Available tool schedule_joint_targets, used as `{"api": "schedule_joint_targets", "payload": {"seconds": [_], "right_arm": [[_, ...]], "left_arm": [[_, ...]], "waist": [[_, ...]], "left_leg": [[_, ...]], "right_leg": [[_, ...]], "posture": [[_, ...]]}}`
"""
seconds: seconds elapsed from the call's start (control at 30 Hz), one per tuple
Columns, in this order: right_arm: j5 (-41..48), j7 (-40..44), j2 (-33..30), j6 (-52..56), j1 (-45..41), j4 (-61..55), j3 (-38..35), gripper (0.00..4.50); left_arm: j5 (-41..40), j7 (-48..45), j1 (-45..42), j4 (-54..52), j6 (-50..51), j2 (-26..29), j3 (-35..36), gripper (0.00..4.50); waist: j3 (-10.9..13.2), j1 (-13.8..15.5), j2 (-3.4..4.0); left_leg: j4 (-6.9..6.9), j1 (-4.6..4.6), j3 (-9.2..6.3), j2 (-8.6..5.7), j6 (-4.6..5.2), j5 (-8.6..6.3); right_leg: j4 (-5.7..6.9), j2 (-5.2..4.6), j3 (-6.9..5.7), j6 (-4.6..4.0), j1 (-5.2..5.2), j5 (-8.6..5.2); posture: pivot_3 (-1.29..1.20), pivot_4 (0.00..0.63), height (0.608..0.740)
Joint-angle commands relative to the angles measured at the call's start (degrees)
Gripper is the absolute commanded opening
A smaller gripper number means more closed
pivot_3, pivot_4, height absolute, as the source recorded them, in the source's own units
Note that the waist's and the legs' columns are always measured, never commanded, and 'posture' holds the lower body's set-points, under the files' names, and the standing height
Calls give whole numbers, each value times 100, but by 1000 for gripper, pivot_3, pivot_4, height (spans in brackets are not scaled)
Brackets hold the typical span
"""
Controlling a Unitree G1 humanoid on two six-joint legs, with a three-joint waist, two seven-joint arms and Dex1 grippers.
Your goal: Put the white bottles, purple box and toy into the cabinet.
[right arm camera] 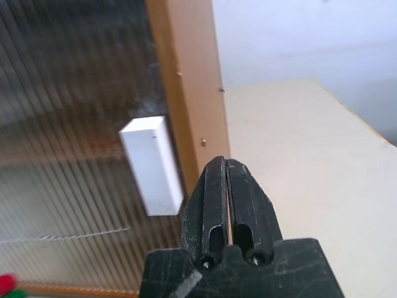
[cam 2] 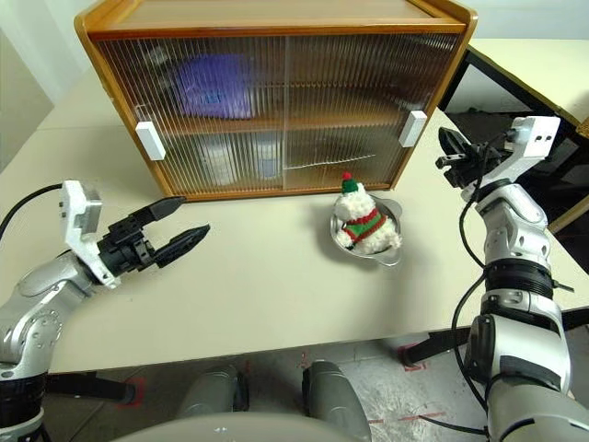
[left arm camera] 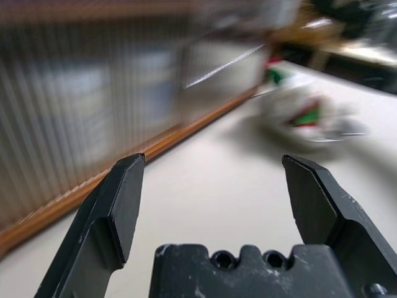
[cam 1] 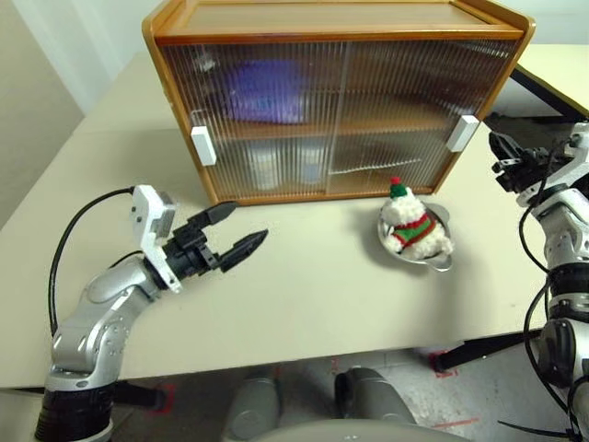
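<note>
Toy [cam 1: 413, 226] sits in bowl [cam 1: 443, 259]; purple box [cam 1: 267, 90] inside cabinet [cam 1: 336, 28].

Both ribbed sliding doors [cam 1: 336, 115] are standing shut across the cabinet [cam 1: 336, 28], blocking my way in. Before the cabinet, bare table [cam 1: 304, 285] is lying open to my left gripper [cam 1: 237, 230]; the bowl [cam 1: 440, 258] is crowding the cabinet's right front corner.

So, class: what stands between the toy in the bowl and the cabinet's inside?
Both ribbed sliding doors are shut across the cabinet front, so the toy, sitting in the metal bowl just before it, cannot go in. The right gripper, jaws shut, is beside the right door's white handle.
</note>
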Motion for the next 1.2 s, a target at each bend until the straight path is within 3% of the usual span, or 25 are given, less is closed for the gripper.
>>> {"api": "schedule_joint_targets", "payload": {"seconds": [0.03,0.4,1.2], "right_arm": [[-147,-122,49,-44,-210,314,84,21],[-298,-275,121,-11,-549,700,125,21],[-334,-521,449,700,-223,-316,395,21]], "left_arm": [[-287,-311,49,-188,-246,57,91,4500],[-674,-79,-98,-426,-309,-171,-20,4500],[-591,31,-142,-230,-524,-236,-63,4500]], "waist": [[1,4,0],[-2,26,10],[1,-41,30]], "left_leg": [[0,0,0,0,0,0],[2,1,-2,0,2,1],[2,5,14,13,2,2]], "right_leg": [[0,1,0,0,0,0],[1,4,0,4,4,2],[25,24,8,-10,6,5]], "posture": [[215,0,740],[215,0,740],[214,0,740]]}}
